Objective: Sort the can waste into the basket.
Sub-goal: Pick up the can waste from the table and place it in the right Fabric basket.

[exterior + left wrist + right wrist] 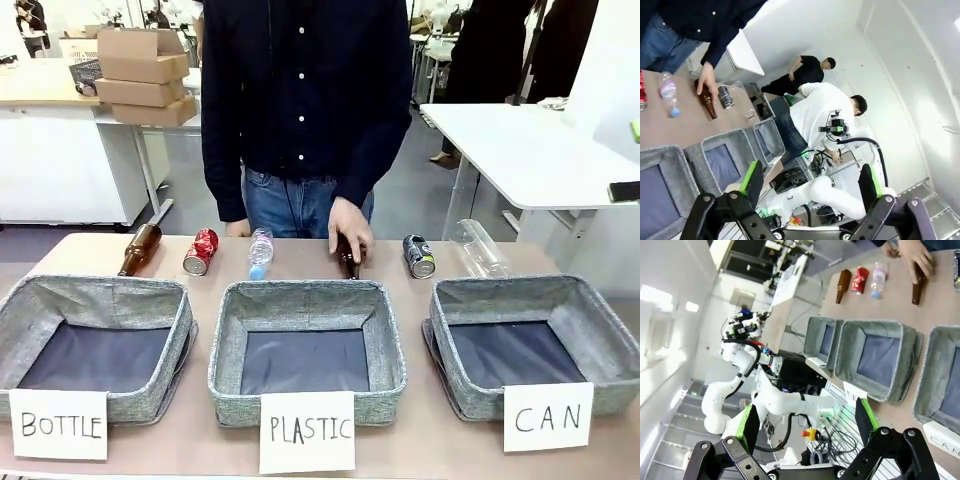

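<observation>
Front view. Table point(100, 255), tan top. Three grey baskets in a row along the near edge: one signed BOTTLE point(95, 345) at left, one signed PLASTIC point(306, 350) in the middle, the CAN basket point(535, 340) at right, with nothing visible inside it. Beyond the baskets, a row of items lying on their sides, left to right: brown bottle point(140, 249); red can point(201, 251), beyond the gap between the BOTTLE and PLASTIC baskets; small clear bottle with blue cap point(260, 252); second brown bottle point(347, 258), under the person's hand point(350, 227); black-and-silver can point(418, 256), just beyond the CAN basket's far left corner; clear plastic bottle point(478, 246). The tips of a claw's fingers appear at the right edge.

Left wrist view. Left claw point(810, 181), fingers spread wide, nothing between them, held well above and off the table. Table seen tilted: the hand on the brown bottle, the black-and-silver can just beside it, the clear bottle with blue cap; the red can cut by the left edge. This view shows the other arm point(830, 195) below.

Right wrist view. Right claw point(807, 423), fingers wide apart, holding nothing, off the table's near side. The signs are seen edge-on; the CAN sign's lettering is partly legible at lower right. The black-and-silver can shows only as a sliver at the right edge; the red can lies between the brown bottle and the small clear bottle.
</observation>
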`<state>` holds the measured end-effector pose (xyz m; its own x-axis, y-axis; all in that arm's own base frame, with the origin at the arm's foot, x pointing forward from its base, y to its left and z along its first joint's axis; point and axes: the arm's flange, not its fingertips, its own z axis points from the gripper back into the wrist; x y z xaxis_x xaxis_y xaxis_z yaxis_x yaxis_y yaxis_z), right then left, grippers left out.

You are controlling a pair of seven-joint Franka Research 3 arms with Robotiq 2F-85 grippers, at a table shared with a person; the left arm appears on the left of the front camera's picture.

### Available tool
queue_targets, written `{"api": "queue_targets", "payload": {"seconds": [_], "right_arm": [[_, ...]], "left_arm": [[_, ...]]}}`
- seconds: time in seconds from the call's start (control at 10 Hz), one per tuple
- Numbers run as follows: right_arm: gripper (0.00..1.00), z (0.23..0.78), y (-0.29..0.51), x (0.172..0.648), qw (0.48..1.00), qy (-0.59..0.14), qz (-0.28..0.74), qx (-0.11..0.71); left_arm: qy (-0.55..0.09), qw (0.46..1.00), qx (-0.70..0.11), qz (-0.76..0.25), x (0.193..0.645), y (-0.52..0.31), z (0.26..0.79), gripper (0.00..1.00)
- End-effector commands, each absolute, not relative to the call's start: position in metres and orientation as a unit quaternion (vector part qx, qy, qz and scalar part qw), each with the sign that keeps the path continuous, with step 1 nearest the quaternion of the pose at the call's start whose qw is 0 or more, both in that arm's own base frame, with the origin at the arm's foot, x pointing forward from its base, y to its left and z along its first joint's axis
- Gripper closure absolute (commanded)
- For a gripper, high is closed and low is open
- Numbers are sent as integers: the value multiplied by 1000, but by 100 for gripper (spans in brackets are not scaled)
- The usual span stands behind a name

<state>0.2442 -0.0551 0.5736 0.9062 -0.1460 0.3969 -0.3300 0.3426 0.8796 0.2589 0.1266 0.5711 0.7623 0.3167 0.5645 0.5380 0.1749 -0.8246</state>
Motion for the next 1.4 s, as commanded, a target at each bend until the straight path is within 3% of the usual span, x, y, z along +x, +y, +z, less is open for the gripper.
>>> {"api": "queue_targets", "payload": {"seconds": [0.0,0.4,0.5,0.8,1.0,1.1,1.3], "right_arm": [[0,575,-54,249,785,-219,69,576],[0,575,-54,249,785,-219,69,576],[0,575,-54,249,785,-219,69,576],[0,575,-54,249,785,-219,69,576],[0,575,-54,249,785,-219,69,576],[0,575,-54,249,785,-219,69,576],[0,575,-54,249,785,-219,69,576]], "left_arm": [[-344,689,-633,-86,264,124,571,0],[-334,694,-633,-75,263,126,565,0],[-323,743,-573,-123,269,107,582,0],[-239,848,-459,-113,357,56,589,0],[-217,883,-404,-95,410,24,573,0],[-184,895,-394,-95,427,13,561,0],[-180,859,-464,-119,404,31,581,0]]}}
